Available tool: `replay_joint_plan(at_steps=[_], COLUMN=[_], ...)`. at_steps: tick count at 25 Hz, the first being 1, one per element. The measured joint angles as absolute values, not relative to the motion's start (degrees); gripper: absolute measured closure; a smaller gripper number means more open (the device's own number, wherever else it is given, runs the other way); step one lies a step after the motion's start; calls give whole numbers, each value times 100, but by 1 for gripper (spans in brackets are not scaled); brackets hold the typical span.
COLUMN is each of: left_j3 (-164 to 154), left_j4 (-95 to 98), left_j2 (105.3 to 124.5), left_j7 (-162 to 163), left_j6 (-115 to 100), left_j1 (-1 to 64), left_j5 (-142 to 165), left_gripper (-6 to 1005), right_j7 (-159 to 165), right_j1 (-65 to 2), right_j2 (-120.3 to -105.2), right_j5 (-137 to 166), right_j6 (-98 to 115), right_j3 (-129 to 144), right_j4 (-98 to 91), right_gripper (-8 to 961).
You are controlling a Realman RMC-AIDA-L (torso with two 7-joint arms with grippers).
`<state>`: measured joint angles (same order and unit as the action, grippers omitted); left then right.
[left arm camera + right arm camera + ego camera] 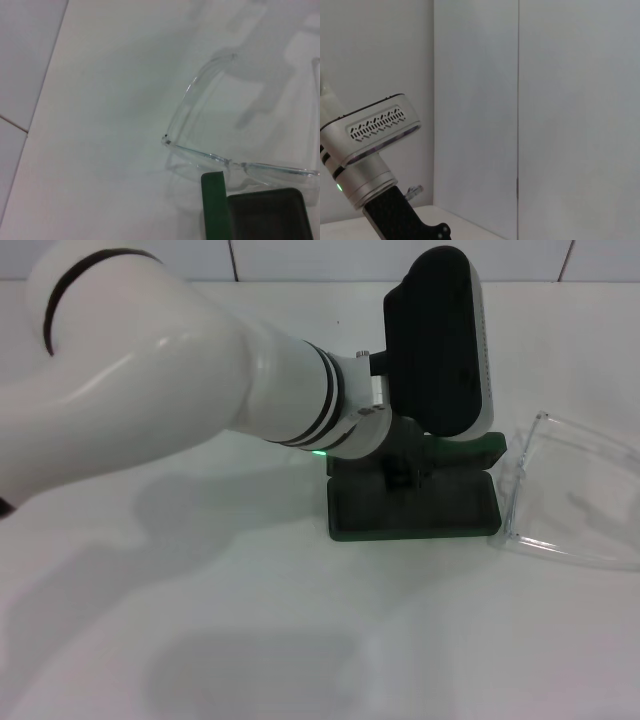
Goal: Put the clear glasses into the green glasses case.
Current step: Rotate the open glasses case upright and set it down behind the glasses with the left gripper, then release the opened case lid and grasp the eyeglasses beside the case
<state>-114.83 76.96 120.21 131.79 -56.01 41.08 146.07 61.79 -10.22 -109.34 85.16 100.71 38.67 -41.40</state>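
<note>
Left end effector [405, 455] sits low over the green glasses case [412, 505], at the case's far edge. Its fingers are hidden behind the wrist camera housing in the head view and missing from the left wrist view, so open or closed: can't tell.

Case lies open on the white desk [250, 640]. Clear glasses [570, 490] lie on the desk just off the case's right end, right of the end effector, touching or nearly touching the case corner. Bare desk in front of and left of the case.

Left wrist view adds detail: one glasses hinge and a thin arm run just past the upright green case wall, with dark lining inside.

Right end effector isn't visible in any view. Right wrist view shows only wall panels, a strip of white desk, and the left arm's wrist [367, 150] and black gripper.
</note>
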Motion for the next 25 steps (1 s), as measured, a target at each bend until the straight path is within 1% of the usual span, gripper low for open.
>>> replay_joint_plan(at_steps=[8, 13, 18, 22, 25], left_j3=[-11404, -10988, -10058, -9023, -8328], left_j4=[7945, 8574, 9627, 10132, 10131], left_j2=[12017, 12000, 11982, 11980, 11977], left_j7=[13223, 13198, 13070, 12550, 12012], left_j6=[-5598, -5782, -6490, -7093, -7408], left_j1=[4039, 3852, 3335, 2758, 2331], left_j5=[14656, 14476, 13748, 12359, 11339], left_gripper=[646, 645, 649, 653, 656], right_j7=[6208, 6547, 7073, 7578, 7915], right_j1=[-1025, -1132, -1438, -1826, -2269], right_j2=[-10925, -10841, -10697, -10522, -10388], right_j5=[8618, 9262, 10073, 10708, 11269], right_j6=[10007, 9807, 9818, 9953, 10169], right_j3=[3867, 3867, 3867, 3871, 3878], right_j4=[-4140, -4311, -4690, -5130, -5438], right_gripper=[248, 251, 255, 257, 259])
